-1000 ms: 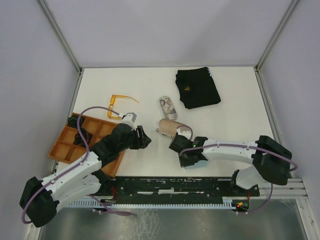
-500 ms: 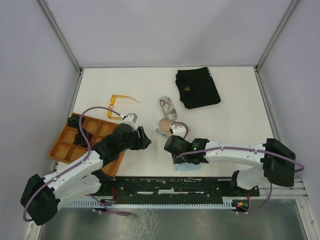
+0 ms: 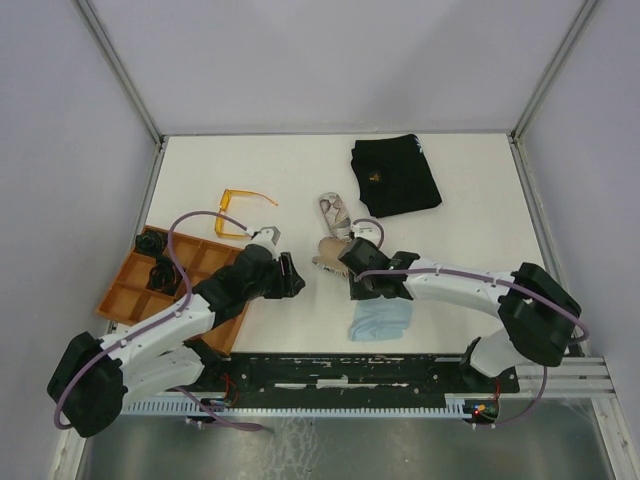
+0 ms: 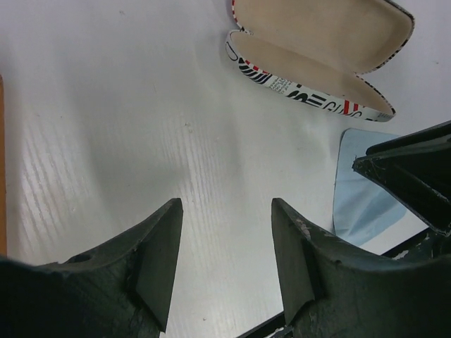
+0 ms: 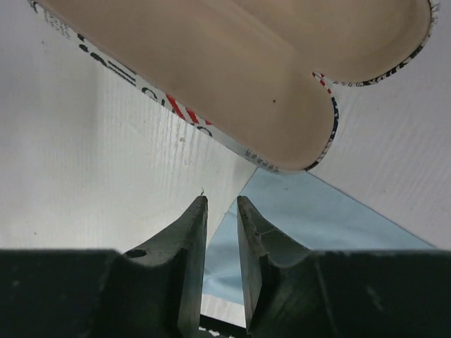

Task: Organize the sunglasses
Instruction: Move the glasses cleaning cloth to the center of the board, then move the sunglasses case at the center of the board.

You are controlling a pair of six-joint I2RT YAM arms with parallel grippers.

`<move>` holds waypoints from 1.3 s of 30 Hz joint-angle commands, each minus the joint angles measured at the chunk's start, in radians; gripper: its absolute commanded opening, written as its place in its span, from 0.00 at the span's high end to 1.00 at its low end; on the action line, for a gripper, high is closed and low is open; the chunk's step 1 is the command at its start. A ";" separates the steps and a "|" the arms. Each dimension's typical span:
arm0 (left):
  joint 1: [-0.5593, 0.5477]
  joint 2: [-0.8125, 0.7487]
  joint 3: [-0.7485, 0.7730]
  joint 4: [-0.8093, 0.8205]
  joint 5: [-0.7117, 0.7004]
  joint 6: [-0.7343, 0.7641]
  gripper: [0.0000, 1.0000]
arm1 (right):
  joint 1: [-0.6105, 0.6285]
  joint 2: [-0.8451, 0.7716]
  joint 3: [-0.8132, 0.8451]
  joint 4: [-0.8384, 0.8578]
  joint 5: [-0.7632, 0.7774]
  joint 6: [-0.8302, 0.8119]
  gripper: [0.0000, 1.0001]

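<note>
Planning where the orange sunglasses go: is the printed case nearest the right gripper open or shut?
Open: the case lies with both tan-lined halves spread apart, and nothing is visible inside them.

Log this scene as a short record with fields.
orange sunglasses: on the table beyond the tray, untouched
open case: empty, near the right gripper
blue cloth: flat, beside the open case
left gripper: open, empty
right gripper: slightly open, empty, above the cloth's edge
tray: dark items inside, too small to identify
</note>
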 commanded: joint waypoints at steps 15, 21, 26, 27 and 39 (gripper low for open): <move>0.003 0.328 0.135 0.193 0.040 0.072 0.46 | -0.125 0.105 0.101 0.060 -0.060 -0.147 0.68; 0.002 0.413 0.173 0.217 0.041 0.091 0.47 | -0.149 0.125 0.114 0.072 -0.068 -0.181 0.68; 0.004 0.463 0.204 0.223 0.037 0.106 0.47 | -0.162 0.155 0.136 0.081 -0.083 -0.202 0.68; 0.003 0.471 0.208 0.224 0.035 0.108 0.47 | -0.163 0.161 0.141 0.084 -0.085 -0.206 0.68; 0.037 0.534 0.250 0.226 0.002 0.116 0.48 | -0.182 0.209 0.177 0.115 -0.109 -0.223 0.68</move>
